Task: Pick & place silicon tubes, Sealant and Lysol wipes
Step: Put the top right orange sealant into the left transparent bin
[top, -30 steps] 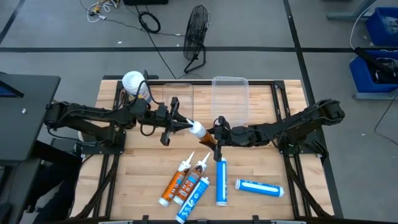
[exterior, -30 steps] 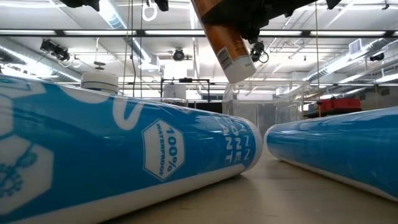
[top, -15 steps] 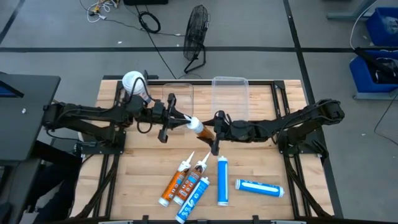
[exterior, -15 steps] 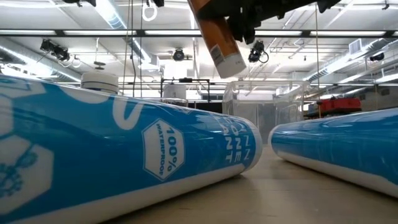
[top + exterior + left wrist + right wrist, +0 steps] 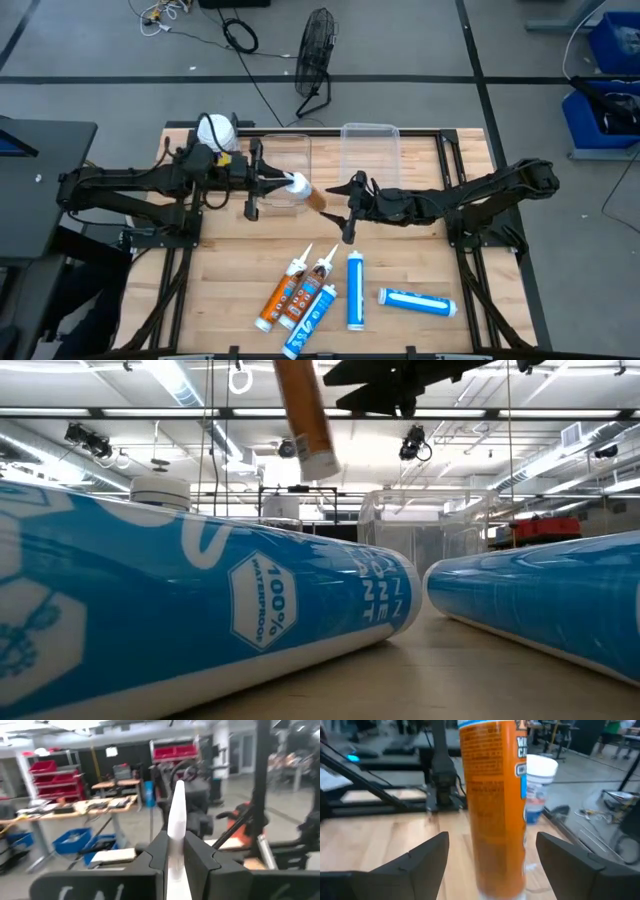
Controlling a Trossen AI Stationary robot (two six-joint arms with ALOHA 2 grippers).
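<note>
An orange sealant tube point(image 5: 313, 197) with a white nozzle hangs above the table's middle, and my left gripper point(image 5: 276, 184) is shut on it. In the low view the tube point(image 5: 303, 415) hangs base down, clear of the table. My right gripper point(image 5: 350, 208) is open; in its wrist view its fingers stand on either side of the tube's body point(image 5: 492, 795) without touching it. The Lysol wipes point(image 5: 216, 133), with a white lid, stand upright at the far left by the left arm. Several blue and orange tubes point(image 5: 300, 295) lie near the table's front edge. My left gripper pinches the tube's white nozzle point(image 5: 176, 827) between its two fingers point(image 5: 161, 854). The fingers come about level from the table's left and lie across the nozzle, whose tip sticks up past them. The orange body hangs below, a little tilted, lifted clear of the table.
Two clear plastic bins point(image 5: 370, 150) point(image 5: 287, 152) stand at the table's far side behind the grippers. A blue tube point(image 5: 355, 290) and another point(image 5: 417, 301) lie near the front right. Bare wood shows between the grippers and these tubes.
My right gripper has let go of the orange tube's body and stands open beside it. My left gripper has risen and drawn back toward the table's left with the tube, which still hangs slanted under the nozzle.
</note>
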